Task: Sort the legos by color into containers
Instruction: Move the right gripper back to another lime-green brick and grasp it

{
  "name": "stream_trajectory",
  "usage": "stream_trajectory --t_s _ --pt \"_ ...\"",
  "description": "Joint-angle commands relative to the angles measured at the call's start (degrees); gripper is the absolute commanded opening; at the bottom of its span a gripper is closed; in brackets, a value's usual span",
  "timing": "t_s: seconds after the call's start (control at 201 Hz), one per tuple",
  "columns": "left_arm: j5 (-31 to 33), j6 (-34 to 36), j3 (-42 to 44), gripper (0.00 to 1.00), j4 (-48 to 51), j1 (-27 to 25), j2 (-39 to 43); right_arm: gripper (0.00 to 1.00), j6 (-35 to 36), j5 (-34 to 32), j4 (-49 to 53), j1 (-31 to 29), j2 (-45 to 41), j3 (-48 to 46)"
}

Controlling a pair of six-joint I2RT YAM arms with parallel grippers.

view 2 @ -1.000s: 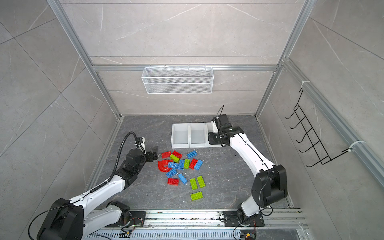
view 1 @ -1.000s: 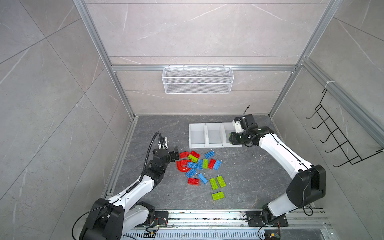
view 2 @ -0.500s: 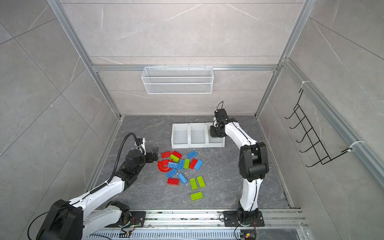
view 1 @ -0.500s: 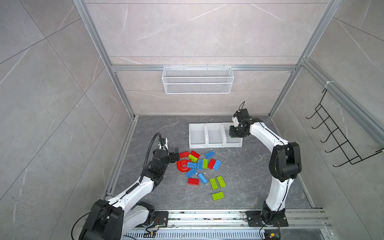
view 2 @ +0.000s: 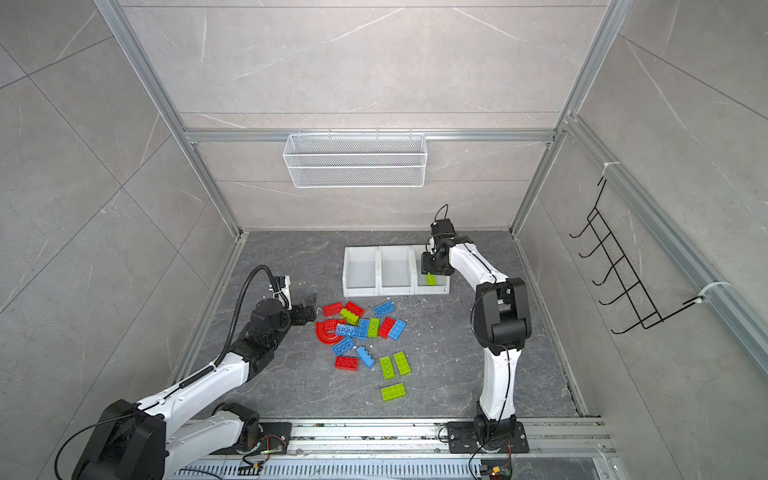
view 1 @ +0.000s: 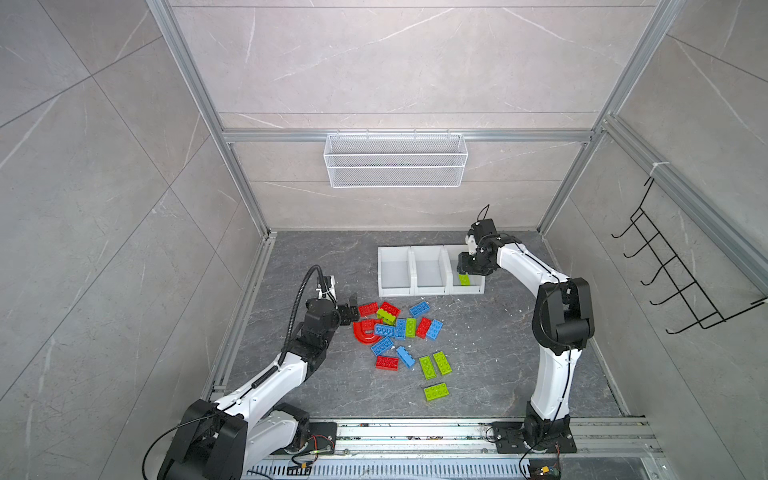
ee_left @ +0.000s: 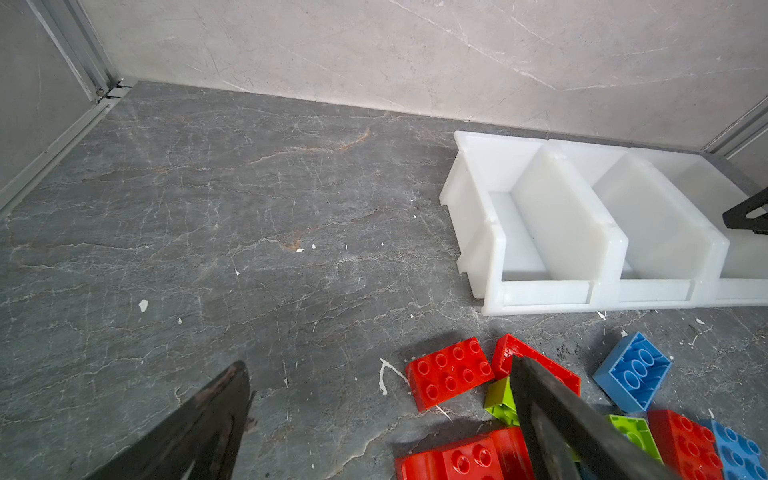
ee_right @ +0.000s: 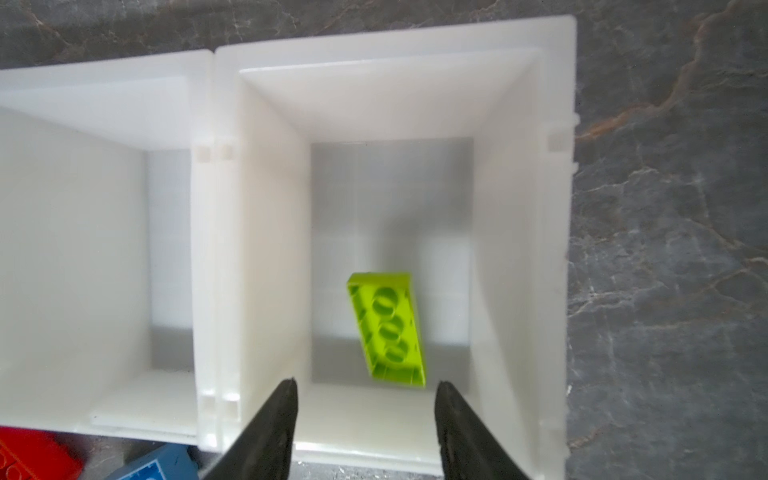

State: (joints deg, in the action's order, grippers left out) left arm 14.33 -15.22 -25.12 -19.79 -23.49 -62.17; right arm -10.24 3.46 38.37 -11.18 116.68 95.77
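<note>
Three joined white containers (view 1: 430, 290) stand in a row at the back of the floor. Over the rightmost one (ee_right: 519, 249) hangs my right gripper (ee_right: 366, 382), open, its fingers apart from everything. Below it, inside that bin, is a lime green lego (ee_right: 386, 328), tilted with its hollow underside up; both top views show it (view 1: 464, 279) (view 2: 431, 279). The other two bins look empty. A pile of red, blue and green legos (view 1: 399, 328) with a red arch (view 1: 363, 332) lies mid-floor. My left gripper (view 1: 351, 311) (ee_left: 379, 363) is wide open at the pile's left edge, next to a red brick (ee_left: 449, 372).
A white wire mesh basket (view 1: 395, 166) hangs on the back wall above the bins. A black hook rack (view 1: 673, 274) is on the right wall. Three green bricks (view 1: 435, 391) lie apart nearer the front. Aluminium frame rails border the floor.
My right gripper has opened and let go of the green lego, which is now down in the rightmost bin. The right arm's elbow swung upright. The left arm has not moved.
</note>
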Motion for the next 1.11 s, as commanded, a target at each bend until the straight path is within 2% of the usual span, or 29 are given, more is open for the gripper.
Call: stream_trajectory --t_s 0.0,0.109,0.209,0.438,0.523,0.682,0.786,0.906,1.105 --pt "-0.24 0.85 0.0 1.0 -2.71 0.2 1.18 0.61 0.41 0.17 0.79 -0.09 -4.74 -0.06" --pt "-0.24 0.88 -0.06 1.0 -2.65 0.22 1.42 0.63 -0.38 1.67 0.2 -0.55 -11.42 -4.35" --pt "-0.03 0.91 0.08 1.0 -2.61 0.19 1.57 0.64 -1.61 1.63 1.24 -3.97 -19.96 -11.73" --pt "-0.14 0.82 0.32 1.0 -2.44 0.19 2.76 0.66 -10.14 0.08 0.04 -19.12 -39.92 -35.3" --pt "-0.04 0.8 0.42 1.0 -2.53 0.2 2.69 0.65 -14.32 -3.45 0.08 -26.33 -44.24 -41.14" --pt "-0.53 0.62 0.31 1.0 -2.4 0.19 2.9 0.62 -18.55 -8.43 5.02 -37.68 -43.03 -44.19" --pt "-0.25 0.66 0.58 1.0 -2.46 0.21 3.25 0.62 -21.18 -10.91 5.58 -42.94 -41.92 -45.33" --pt "-0.23 0.64 0.69 1.0 -2.5 0.2 3.46 0.63 -22.71 -13.37 6.46 -45.69 -40.49 -45.56" --pt "-0.16 0.77 0.6 1.0 -2.6 0.19 3.39 0.63 -22.16 -13.14 3.53 -46.0 -37.56 -47.2"
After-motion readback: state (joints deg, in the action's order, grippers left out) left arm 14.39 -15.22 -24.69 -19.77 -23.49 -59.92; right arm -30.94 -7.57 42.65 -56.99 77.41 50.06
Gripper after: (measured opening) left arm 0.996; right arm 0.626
